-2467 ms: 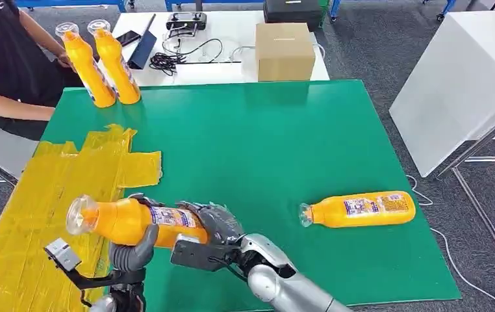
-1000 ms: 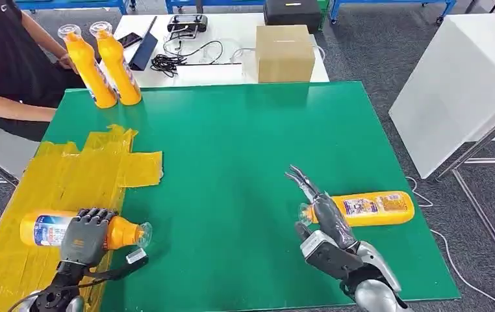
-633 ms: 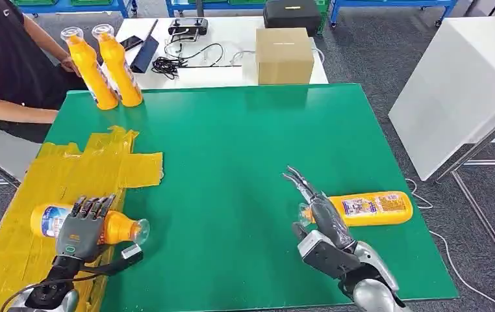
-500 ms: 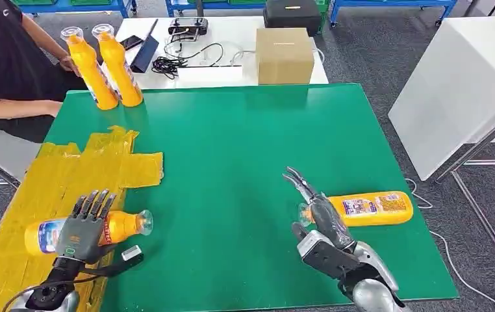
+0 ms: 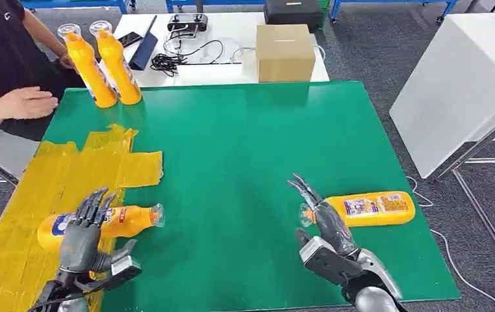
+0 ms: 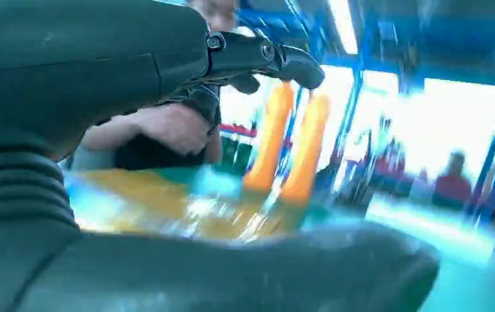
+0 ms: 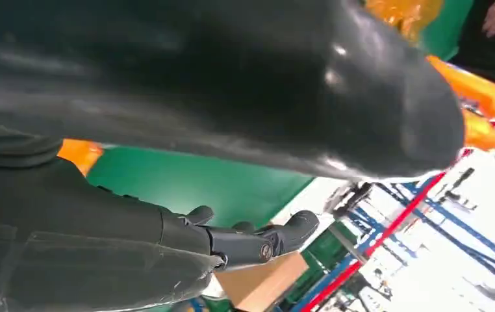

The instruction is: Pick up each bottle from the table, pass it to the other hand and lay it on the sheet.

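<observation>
While one orange bottle (image 5: 102, 223) lies on the yellow sheet (image 5: 50, 188) with its blue-and-red label too blurred to read, the left hand (image 5: 82, 234) rests over it, fingers spread and holding nothing. A second bottle (image 5: 362, 209) lies on the green table (image 5: 245, 143), just beside the right hand (image 5: 326, 224), whose fingers are also apart.

Grey ribbed cover and thick thumb of the left hand (image 6: 89, 162) close up, dark fingers (image 6: 264, 58) spread, holding nothing. Beyond, blurred: yellow sheet (image 6: 141, 195) on the green table (image 6: 453, 286), two orange bottles (image 6: 290, 149) upright side by side, a person's hand (image 6: 173, 127) near them.
</observation>
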`<action>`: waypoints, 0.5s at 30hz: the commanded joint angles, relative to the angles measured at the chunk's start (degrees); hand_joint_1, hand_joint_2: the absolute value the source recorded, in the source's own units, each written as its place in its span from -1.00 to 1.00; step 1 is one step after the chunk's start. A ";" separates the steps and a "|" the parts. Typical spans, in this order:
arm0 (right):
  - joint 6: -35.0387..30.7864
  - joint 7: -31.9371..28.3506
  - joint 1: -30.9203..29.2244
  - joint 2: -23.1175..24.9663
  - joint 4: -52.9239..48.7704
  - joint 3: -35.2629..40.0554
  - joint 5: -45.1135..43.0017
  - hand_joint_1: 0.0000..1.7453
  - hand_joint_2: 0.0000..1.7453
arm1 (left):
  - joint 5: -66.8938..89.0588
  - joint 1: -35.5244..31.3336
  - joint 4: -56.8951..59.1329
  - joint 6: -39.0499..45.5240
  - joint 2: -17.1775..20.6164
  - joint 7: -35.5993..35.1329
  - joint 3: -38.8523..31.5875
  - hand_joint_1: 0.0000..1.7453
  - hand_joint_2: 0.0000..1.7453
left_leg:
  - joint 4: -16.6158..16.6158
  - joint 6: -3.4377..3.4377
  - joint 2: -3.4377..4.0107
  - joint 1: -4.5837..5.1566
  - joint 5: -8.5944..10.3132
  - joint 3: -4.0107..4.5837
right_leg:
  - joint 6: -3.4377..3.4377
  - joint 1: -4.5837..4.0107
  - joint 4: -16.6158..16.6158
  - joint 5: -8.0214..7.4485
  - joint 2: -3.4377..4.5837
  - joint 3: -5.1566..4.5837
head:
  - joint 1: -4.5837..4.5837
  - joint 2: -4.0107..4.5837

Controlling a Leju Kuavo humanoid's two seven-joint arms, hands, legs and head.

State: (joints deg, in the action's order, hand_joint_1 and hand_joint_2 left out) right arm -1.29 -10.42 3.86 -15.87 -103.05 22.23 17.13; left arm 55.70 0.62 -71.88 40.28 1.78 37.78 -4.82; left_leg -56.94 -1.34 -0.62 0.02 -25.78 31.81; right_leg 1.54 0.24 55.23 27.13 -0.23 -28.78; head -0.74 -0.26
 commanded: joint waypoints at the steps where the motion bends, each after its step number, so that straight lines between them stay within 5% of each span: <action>1: -0.93 -0.06 2.28 -0.62 -1.10 -0.70 1.08 -1.00 -1.00 | -5.96 -0.43 -6.59 -0.28 -9.36 2.22 -10.17 -1.00 -1.00 | -0.01 0.07 0.07 -0.08 -0.06 -0.05 | 0.01 -0.08 -0.08 0.01 0.02 0.09 | 0.02 0.00; 7: -1.20 0.00 2.68 -0.57 -1.41 -0.77 1.55 -1.00 -1.00 | -9.15 -0.11 -7.51 -0.28 -9.36 2.22 -9.42 -1.00 -1.00 | 0.02 0.03 0.07 -0.03 -0.01 0.01 | 0.00 -0.03 -0.03 -0.01 0.01 -0.03 | 0.04 0.00; 10: -4.21 1.48 6.95 -0.70 -4.22 -1.82 6.95 -1.00 -1.00 | -35.91 1.46 -12.33 -4.70 -7.87 2.22 -2.16 -1.00 -1.00 | -0.01 0.03 -0.03 -0.13 -0.03 0.04 | 0.01 -0.10 -0.05 0.03 -0.10 0.00 | 0.04 0.00; 12: -8.37 3.40 11.96 -2.24 -7.62 -2.41 11.13 -1.00 -1.00 | -50.90 3.80 -20.05 -15.43 -11.88 2.22 -3.48 -1.00 -1.00 | -0.09 0.02 -0.19 -0.16 -0.06 0.10 | 0.03 -0.12 -0.03 0.09 -0.26 0.02 | 0.02 0.00; 13: -10.90 4.49 14.50 -3.09 -9.11 -3.06 13.81 -1.00 1.00 | -54.06 5.34 -22.17 -18.67 -13.53 2.15 -3.53 -1.00 -1.00 | -0.12 0.01 -0.20 -0.17 -0.09 0.11 | 0.04 -0.13 -0.02 0.12 -0.27 -0.01 | 0.02 0.00; 15: -15.24 9.08 20.44 -6.79 -12.46 -4.28 20.05 -1.00 1.00 | -60.57 9.43 -27.43 -23.81 -15.87 -0.18 -1.66 -1.00 -1.00 | -0.08 -0.01 -0.16 -0.11 -0.10 0.09 | 0.04 -0.07 -0.01 0.12 -0.20 -0.05 | 0.04 0.00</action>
State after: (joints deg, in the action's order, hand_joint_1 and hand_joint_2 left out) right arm -6.92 -8.40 10.31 -16.59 -106.77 21.13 25.65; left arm 15.40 2.58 -83.00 31.90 -6.40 40.04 -10.16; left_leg -56.94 -1.34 -0.61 -0.07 -25.79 31.90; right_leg 1.53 0.19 55.22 27.14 -0.22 -28.89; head -0.70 -0.26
